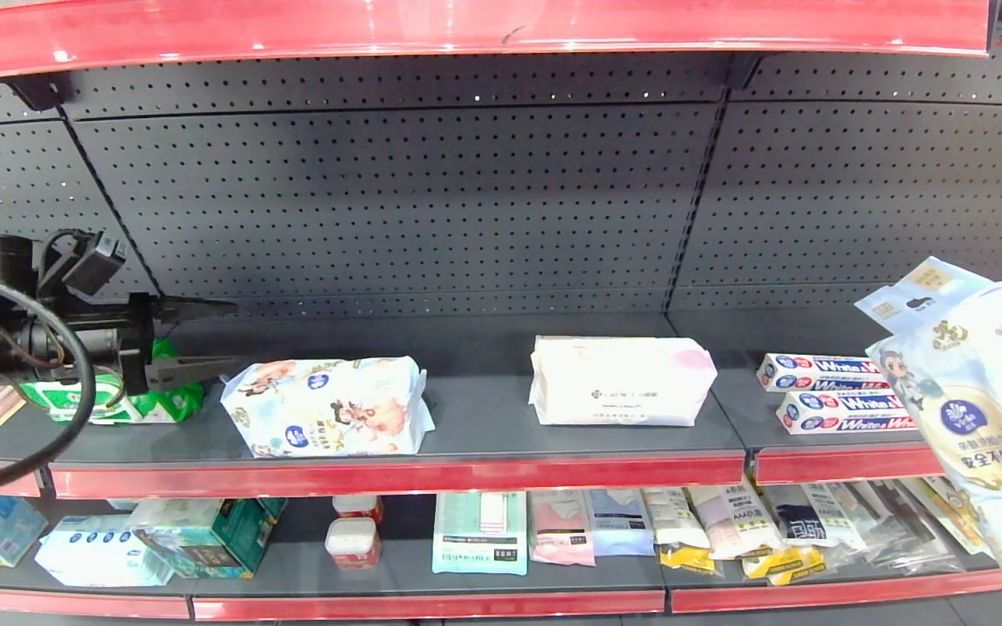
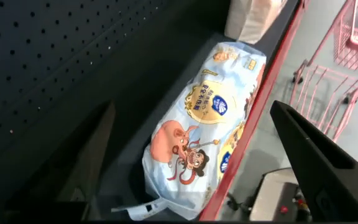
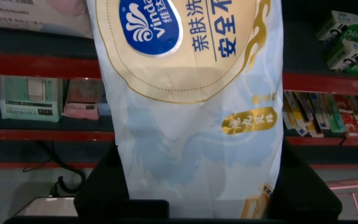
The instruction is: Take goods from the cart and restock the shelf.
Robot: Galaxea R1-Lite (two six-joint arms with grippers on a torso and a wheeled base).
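We see the shelf (image 1: 484,439) in front of us, a grey board with a red front edge. In the head view our left pincer (image 1: 227,335) is at nine o'clock. Its two fingers are spread wide and there is nothing between them. It hangs just over the shelf board. Its tips are close to the cartoon pack (image 1: 327,407), which lies flat on the shelf toward eight o'clock from the middle. A green pack (image 1: 162,402) lies under that arm at nine o'clock.

A white pack (image 1: 618,380) lies on the shelf toward four o'clock from the middle, well apart from the cartoon pack. Two toothpaste boxes (image 1: 831,391) lie side by side between the white pack and the three o'clock edge.

At that three o'clock edge our right pincer (image 3: 197,186) squeezes a big blue and white pack (image 1: 979,409). A black finger presses on each side of it. The pack is up in the air in front of the shelf.

The lower shelf (image 1: 431,602) at six o'clock holds many small packs and boxes. The left wrist view shows a pink wire cart (image 2: 353,43) on the floor past the red edge.
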